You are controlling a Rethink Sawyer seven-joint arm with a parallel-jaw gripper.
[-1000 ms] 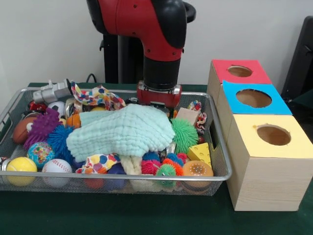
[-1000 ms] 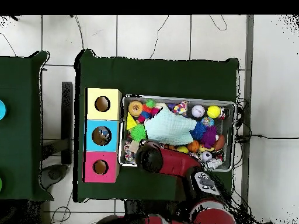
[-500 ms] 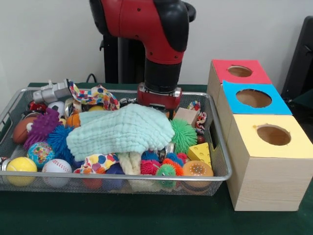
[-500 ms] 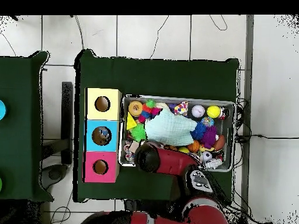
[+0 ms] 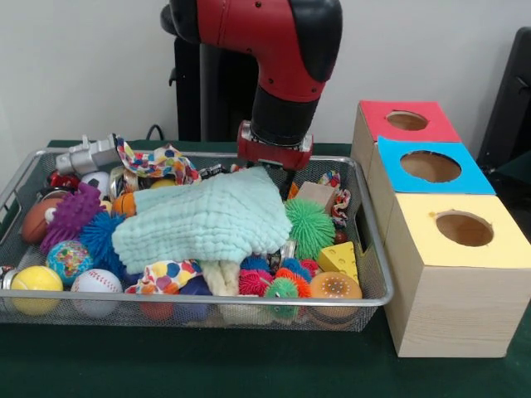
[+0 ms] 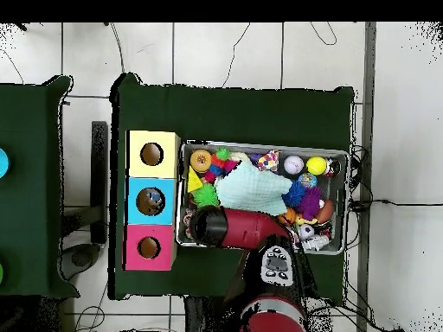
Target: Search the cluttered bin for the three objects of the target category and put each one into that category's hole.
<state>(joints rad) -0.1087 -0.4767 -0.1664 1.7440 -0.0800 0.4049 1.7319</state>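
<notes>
Clutter is filling the silver wire-mesh bin that is sitting on the dark green cloth-covered surface, with a pale mint-green quilted cloth lying over the middle of the pile. The red and black arm's gripper is hanging over the bin's far edge, just above the far end of that cloth; its fingers are hidden behind the cloth and the red wrist plate, so whether they are wide, narrow or holding anything cannot be told. A bright green spiky ball is resting just beside the cloth, and a yellow wedge-shaped cheese toy is lying near the bin's end closest to the boxes. A white baseball with red stitching and a yellow tennis ball are sitting against the near rim at the opposite end, with a purple spiky toy behind them. Beside the bin three wooden boxes are standing in a row, each with a round hole: a red-topped box, a blue-topped box and a yellow-topped box. In the overhead view something is showing inside the blue-topped box's hole.
</notes>
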